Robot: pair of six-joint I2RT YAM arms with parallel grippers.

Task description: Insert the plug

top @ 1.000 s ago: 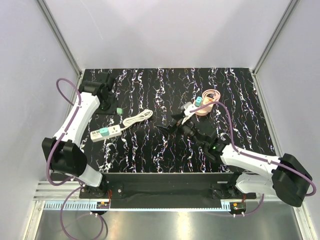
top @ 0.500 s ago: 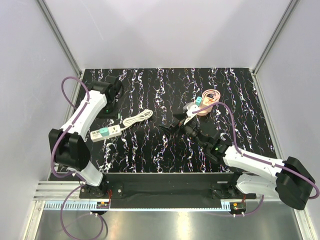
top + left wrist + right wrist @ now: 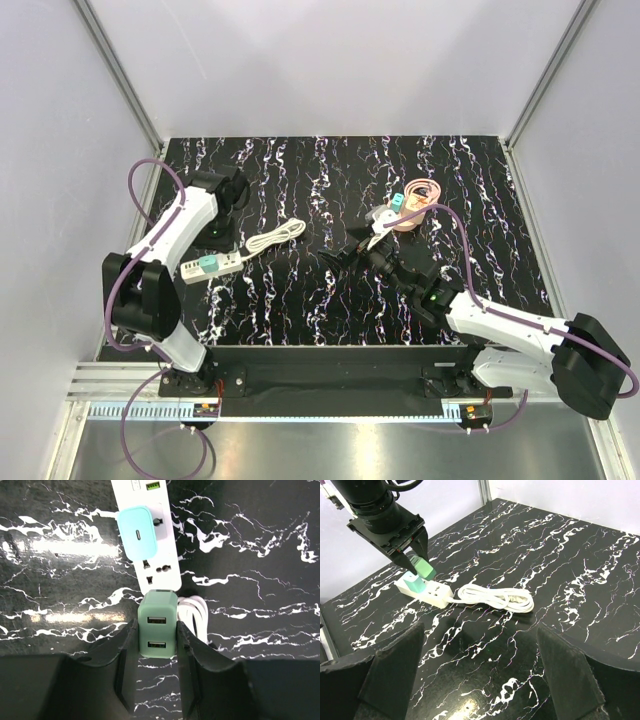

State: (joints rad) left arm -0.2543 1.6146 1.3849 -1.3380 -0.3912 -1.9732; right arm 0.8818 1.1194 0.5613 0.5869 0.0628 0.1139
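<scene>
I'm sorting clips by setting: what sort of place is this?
Probably a robotics lab test cell: white walls on an aluminium frame enclose a marbled table with two robot arms bolted at its edge.

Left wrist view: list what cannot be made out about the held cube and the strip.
Left wrist: prongs of the green cube, hidden behind its own body in the left tool.
Left wrist: far end of the power strip, cut off by the top edge; one socket covered by the teal plug.
Top external: the cube, hidden under the left arm.
Right wrist: whether cube touches strip, too small to tell.
</scene>
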